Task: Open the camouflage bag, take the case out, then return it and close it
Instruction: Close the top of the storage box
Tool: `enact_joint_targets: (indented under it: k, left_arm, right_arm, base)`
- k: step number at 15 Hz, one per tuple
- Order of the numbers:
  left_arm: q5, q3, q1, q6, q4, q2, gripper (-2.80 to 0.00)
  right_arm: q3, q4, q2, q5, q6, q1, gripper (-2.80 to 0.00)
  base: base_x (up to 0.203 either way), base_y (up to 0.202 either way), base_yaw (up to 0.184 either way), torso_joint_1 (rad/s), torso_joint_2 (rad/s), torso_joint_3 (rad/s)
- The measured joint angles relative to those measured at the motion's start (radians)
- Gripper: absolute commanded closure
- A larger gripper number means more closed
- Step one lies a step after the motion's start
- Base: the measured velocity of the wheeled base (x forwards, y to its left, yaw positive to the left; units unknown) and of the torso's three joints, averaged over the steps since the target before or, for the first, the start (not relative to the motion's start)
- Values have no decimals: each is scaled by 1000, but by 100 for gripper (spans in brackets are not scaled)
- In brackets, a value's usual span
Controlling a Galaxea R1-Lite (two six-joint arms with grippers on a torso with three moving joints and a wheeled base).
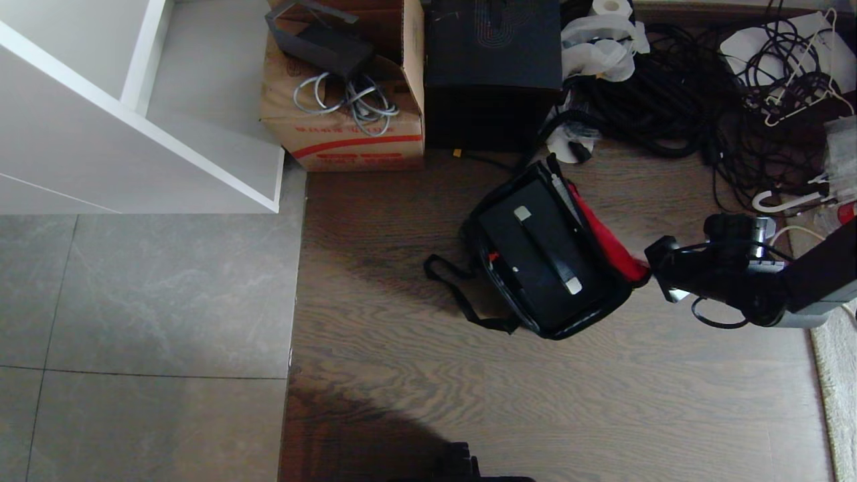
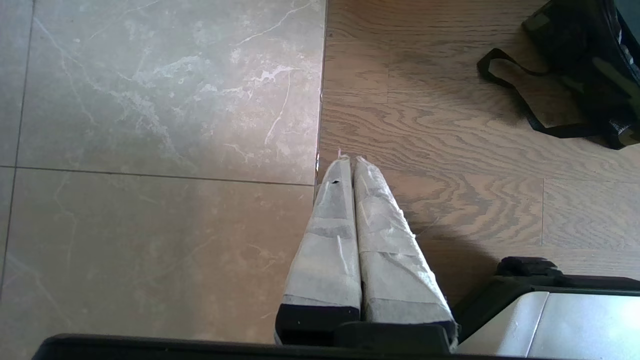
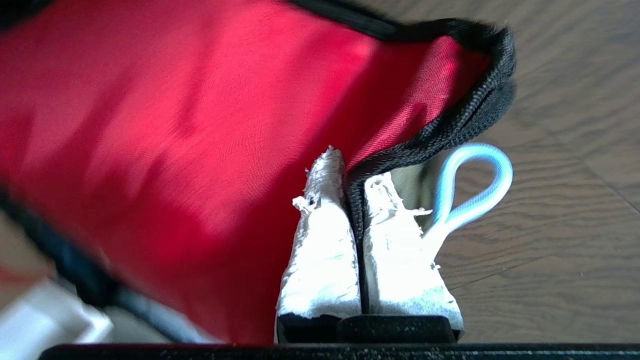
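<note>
- I see the camouflage bag (image 1: pixel 606 244) lying open on the wooden floor (image 1: pixel 402 375), red lining showing, its black strap (image 1: pixel 455 291) trailing toward my left.
- The case (image 1: pixel 542 261) lies inside the bag, handle facing up.
- My right pincer (image 3: pixel 352 185) is clamped on the black zippered edge of the lid (image 3: pixel 465 112), at the bag's right side.
- A pale blue loop (image 3: pixel 472 187) sits just beside that pincer.
- My left pincer (image 2: pixel 348 165) hangs closed and empty over the seam between tile and wood, well apart from the bag.
</note>
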Motion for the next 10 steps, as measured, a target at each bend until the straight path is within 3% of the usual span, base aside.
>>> enact_joint_targets:
  k: [10]
  left_arm:
    - [0,0,0,0,0,0,0]
  right_arm:
    - [74,-20,-104,23,-97,38,0]
  base:
    - [0,0,0,0,0,0]
